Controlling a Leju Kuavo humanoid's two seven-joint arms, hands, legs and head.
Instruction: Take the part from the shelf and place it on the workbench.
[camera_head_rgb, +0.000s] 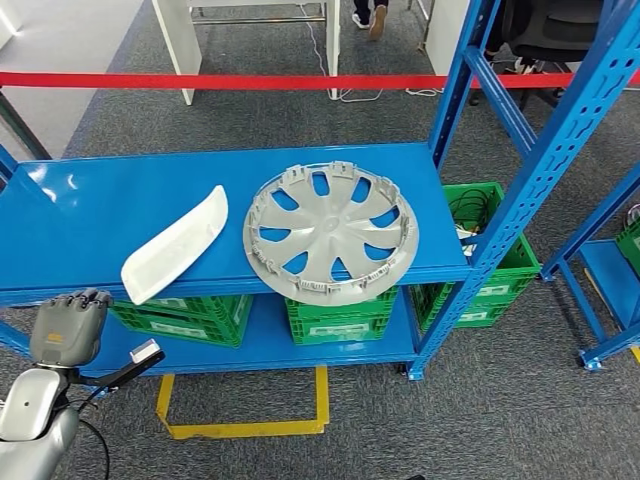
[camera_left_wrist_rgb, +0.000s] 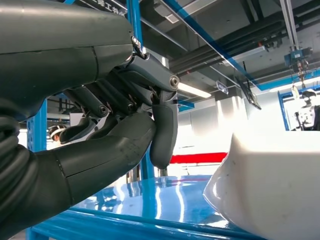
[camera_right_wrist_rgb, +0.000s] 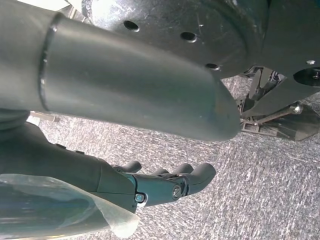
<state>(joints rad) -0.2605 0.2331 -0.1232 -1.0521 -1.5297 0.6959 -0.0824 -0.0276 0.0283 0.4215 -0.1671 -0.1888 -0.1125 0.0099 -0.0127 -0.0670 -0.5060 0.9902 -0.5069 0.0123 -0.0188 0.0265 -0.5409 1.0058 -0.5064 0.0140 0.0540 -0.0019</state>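
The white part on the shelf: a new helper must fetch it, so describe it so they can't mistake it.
Find the blue shelf; on its top level, left of the round silver hubcap, lies the white part. It is long, curved and plain, with no spokes or holes.

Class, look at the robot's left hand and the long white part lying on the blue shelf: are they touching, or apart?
Apart. In the left wrist view, blue shelf shows between the left hand and the white part.
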